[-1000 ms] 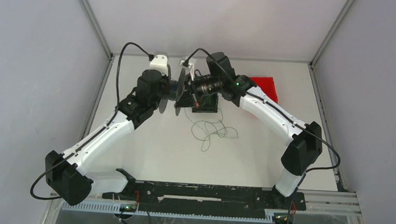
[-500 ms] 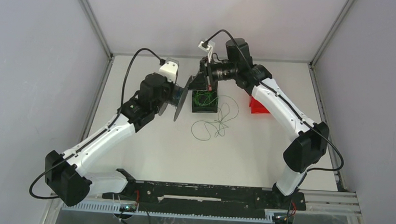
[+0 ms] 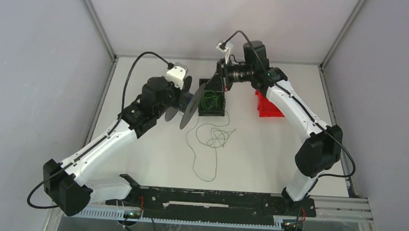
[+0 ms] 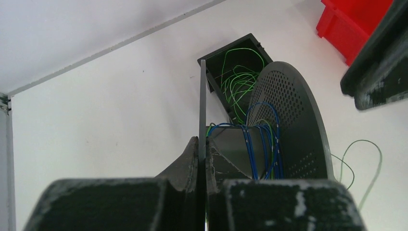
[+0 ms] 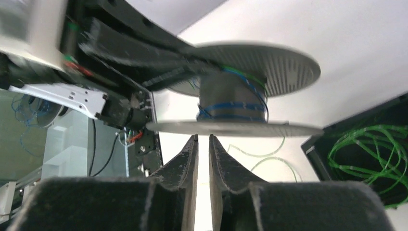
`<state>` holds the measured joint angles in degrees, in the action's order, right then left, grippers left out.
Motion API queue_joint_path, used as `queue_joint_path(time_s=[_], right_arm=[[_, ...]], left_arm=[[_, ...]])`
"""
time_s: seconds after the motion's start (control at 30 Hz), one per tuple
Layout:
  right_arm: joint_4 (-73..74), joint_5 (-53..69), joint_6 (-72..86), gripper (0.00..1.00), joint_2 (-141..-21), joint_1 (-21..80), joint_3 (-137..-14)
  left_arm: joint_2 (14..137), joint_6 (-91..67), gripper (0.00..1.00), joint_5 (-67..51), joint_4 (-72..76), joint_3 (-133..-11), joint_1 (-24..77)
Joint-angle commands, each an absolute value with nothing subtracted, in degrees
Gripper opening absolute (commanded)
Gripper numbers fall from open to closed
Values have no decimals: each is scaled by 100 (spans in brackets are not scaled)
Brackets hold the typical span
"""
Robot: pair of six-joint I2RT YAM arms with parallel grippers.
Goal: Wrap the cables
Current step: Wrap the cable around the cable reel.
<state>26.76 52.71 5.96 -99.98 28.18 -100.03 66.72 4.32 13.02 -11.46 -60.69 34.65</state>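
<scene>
Pulled right gripper (image 5: 202, 140) back from spool (image 4: 288, 120), fingers barely apart, seemingly empty; clamped spool flange in left gripper (image 4: 202, 144); wound only a few turns, leaving green cable (image 3: 218, 138) slack below both grippers or coiled in box (image 3: 211, 115) beside the right.

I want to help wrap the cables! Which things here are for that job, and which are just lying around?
For the job:
- green cables in the black box
- loose green cable on the table
- spool with blue wire on it, clamped in the left gripper

Just lying about:
- red bin, off to the side, with nothing touching it
</scene>
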Motion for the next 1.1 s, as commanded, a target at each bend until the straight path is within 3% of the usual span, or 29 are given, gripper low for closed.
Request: queue_joint_path(time_s=[0.0,0.2,0.4,0.67,1.07], right_arm=[[2156,5317,373,25,-9509,2597,-9049],[1090,5195,629,44,-8997,2558,-7350],[171,5019,1044,57,-8962,3056,-6476],[-42,4541,1100,61,-9599,3916,-6285],[-45,3507,1252,64,-10168,4181,-6284]], left_arm=[[6368,83,0,1264,-865,-6185,3409],[6261,-509,0,781,-1192,-6502,2936],[6187,-952,0,417,-1613,-7212,2367],[6120,-1236,0,669,-1969,-7804,2245],[6109,-1446,0,750,-2108,-8099,2231]])
